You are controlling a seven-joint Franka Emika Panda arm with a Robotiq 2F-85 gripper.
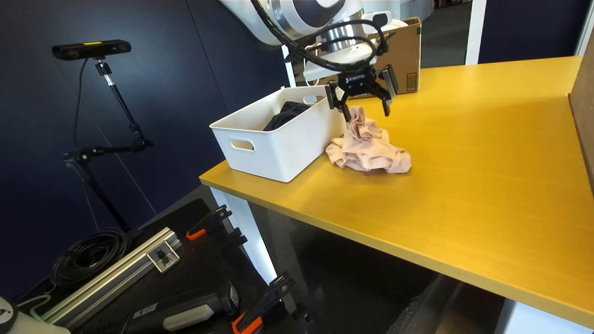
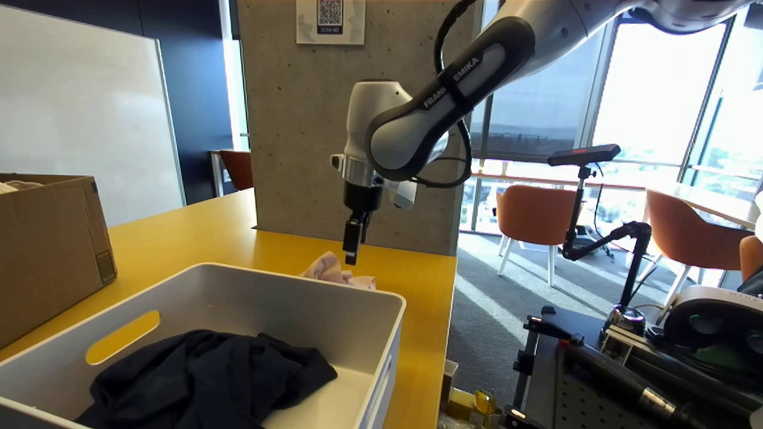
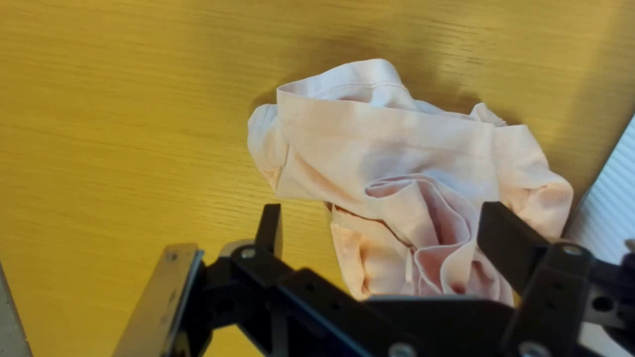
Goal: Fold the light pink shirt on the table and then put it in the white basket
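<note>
Pale pink fabric makes up the shirt [image 3: 397,134], a crumpled heap with one looped fold standing on top. Beneath it spreads the worktop [image 1: 487,162], smooth yellow-orange wood with fine grain. White, ribbed plastic forms the oblong basket [image 1: 306,144]; dark, rumpled cloth [image 2: 208,375] lies inside. Brown cardboard makes the box [image 1: 410,60].

In an exterior view the claw [image 1: 366,112] stands wide, its two fingers [image 3: 506,243] well apart. The shirt lies on the worktop at 6 o'clock from it, and the basket at 9 o'clock from the shirt, just beside; whether these two touch, I cannot tell. In the wrist view the shirt sits at 1 o'clock from the claw, one finger overlapping its folds; contact is unclear.

Counted: one shirt, one basket, one box, one claw. The cloth's pieces I cannot count.
</note>
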